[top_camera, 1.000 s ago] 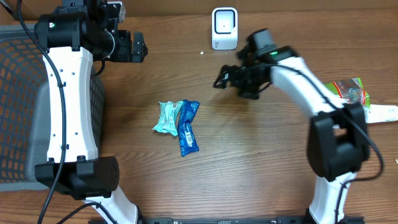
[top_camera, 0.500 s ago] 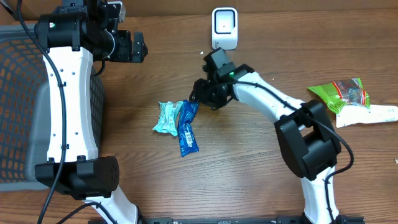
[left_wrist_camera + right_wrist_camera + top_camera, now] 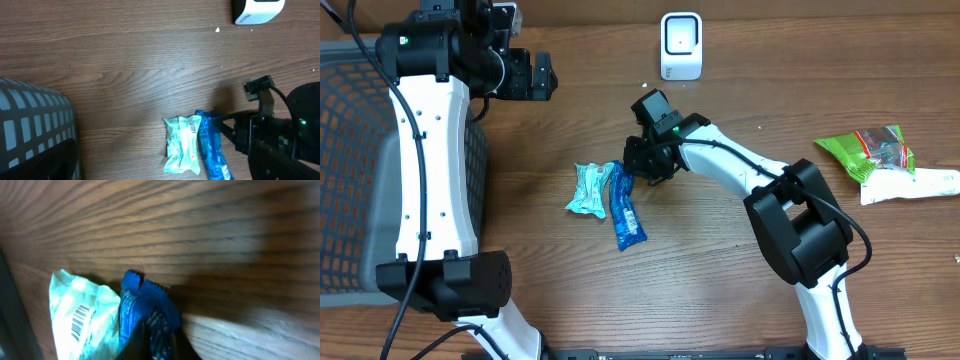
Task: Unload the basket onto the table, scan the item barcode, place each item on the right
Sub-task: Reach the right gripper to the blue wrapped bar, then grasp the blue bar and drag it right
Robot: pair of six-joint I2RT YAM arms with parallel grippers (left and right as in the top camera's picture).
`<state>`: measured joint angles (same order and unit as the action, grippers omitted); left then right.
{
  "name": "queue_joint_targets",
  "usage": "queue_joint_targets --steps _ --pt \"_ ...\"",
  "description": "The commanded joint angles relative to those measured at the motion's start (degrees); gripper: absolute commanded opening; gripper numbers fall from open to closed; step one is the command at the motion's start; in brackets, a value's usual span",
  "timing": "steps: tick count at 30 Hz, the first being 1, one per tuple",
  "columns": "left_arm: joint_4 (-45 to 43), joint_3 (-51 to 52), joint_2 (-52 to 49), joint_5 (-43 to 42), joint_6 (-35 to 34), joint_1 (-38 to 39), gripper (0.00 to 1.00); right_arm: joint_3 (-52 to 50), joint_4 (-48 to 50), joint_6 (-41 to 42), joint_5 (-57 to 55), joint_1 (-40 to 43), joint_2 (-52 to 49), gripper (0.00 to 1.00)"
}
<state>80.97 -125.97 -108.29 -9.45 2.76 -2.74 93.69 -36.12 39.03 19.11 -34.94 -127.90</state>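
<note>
A blue snack packet lies on the wooden table beside a pale green packet that shows a barcode. My right gripper is shut on the blue packet's upper end, with the wrapper pinched between its fingers. The white scanner stands at the table's far edge, apart from both packets. My left gripper hovers open at the upper left and holds nothing. From the left wrist, both the blue packet and the green packet show below it.
A grey mesh basket fills the left side of the table. A green snack bag and a white packet lie at the far right.
My right arm swung left from near the scanner down to the blue packet and shut on its upper end. The packet has turned slightly. The left arm has not moved.
</note>
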Motion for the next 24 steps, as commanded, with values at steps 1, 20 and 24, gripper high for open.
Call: queue_joint_targets --steps 1,20,24 --pt "-0.2 0.2 -0.2 -0.7 -0.2 -0.2 0.99 -0.2 -2.8 0.6 -2.3 2.6 0.0 0.04" --pt "-0.2 0.2 -0.2 -0.7 -0.2 -0.2 1.00 0.5 -31.9 -24.5 2.8 24.2 5.7 0.75" --pt "-0.2 0.2 -0.2 -0.7 -0.2 -0.2 0.99 2.4 -33.8 -36.6 8.3 23.0 6.8 0.61"
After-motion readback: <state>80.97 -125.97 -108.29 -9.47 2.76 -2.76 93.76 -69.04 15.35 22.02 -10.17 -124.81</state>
